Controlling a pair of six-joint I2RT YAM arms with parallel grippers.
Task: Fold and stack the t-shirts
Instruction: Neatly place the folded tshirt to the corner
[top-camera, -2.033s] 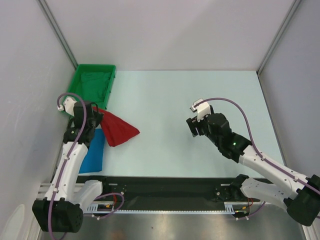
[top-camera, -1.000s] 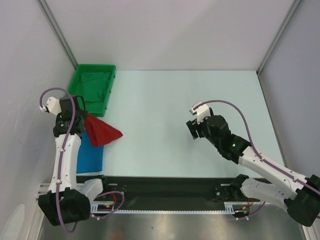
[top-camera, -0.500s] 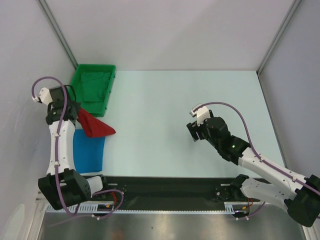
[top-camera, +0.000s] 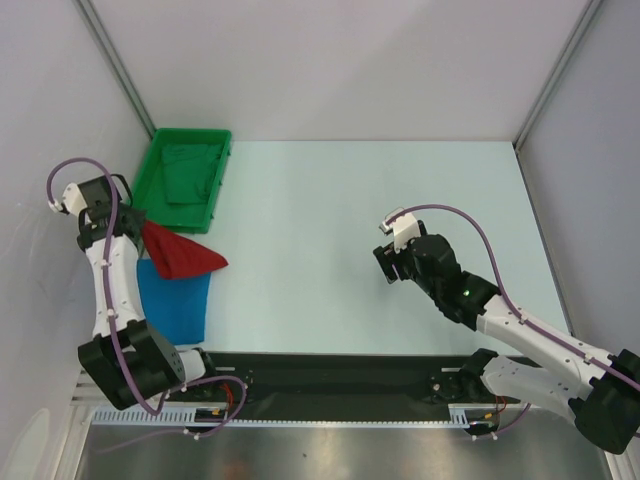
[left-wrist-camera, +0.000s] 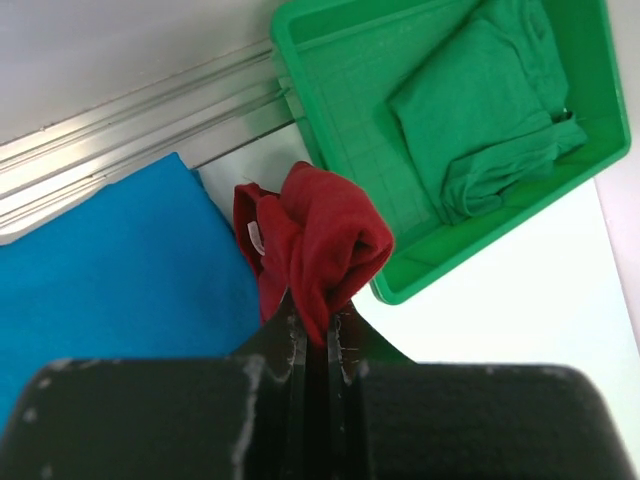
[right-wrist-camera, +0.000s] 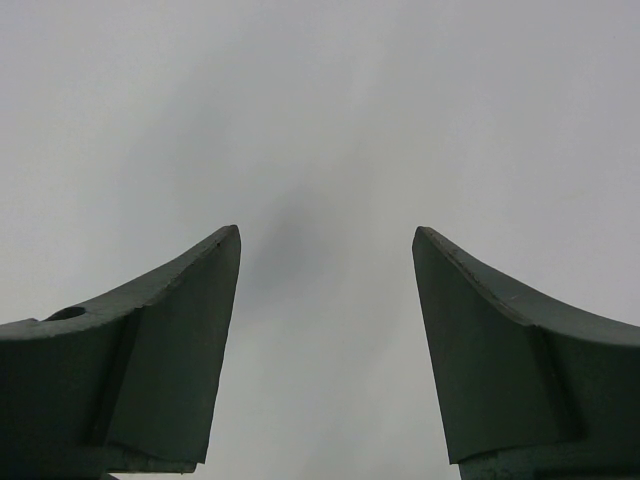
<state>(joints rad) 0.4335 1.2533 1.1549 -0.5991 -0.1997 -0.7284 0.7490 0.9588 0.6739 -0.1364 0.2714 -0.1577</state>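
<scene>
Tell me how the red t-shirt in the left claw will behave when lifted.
Probably floppy: the red t-shirt bunches and droops from the left claw. Likely light, since one narrow pinch holds the bunch up. Its loose end may drag across the blue t-shirt.

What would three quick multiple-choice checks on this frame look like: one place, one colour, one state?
1. Where is the blue shirt? A) flat on the table, near left side B) far right corner C) hanging in the air
2. What colour is the cloth in the bin? A) white B) green C) red
3. The left gripper is: A) open, empty B) shut on the red shirt C) shut on nothing
Answers: 1 A, it lies spread on the tabletop; 2 B, it matches the green bin; 3 B, bunched red fabric is pinched in it.
</scene>
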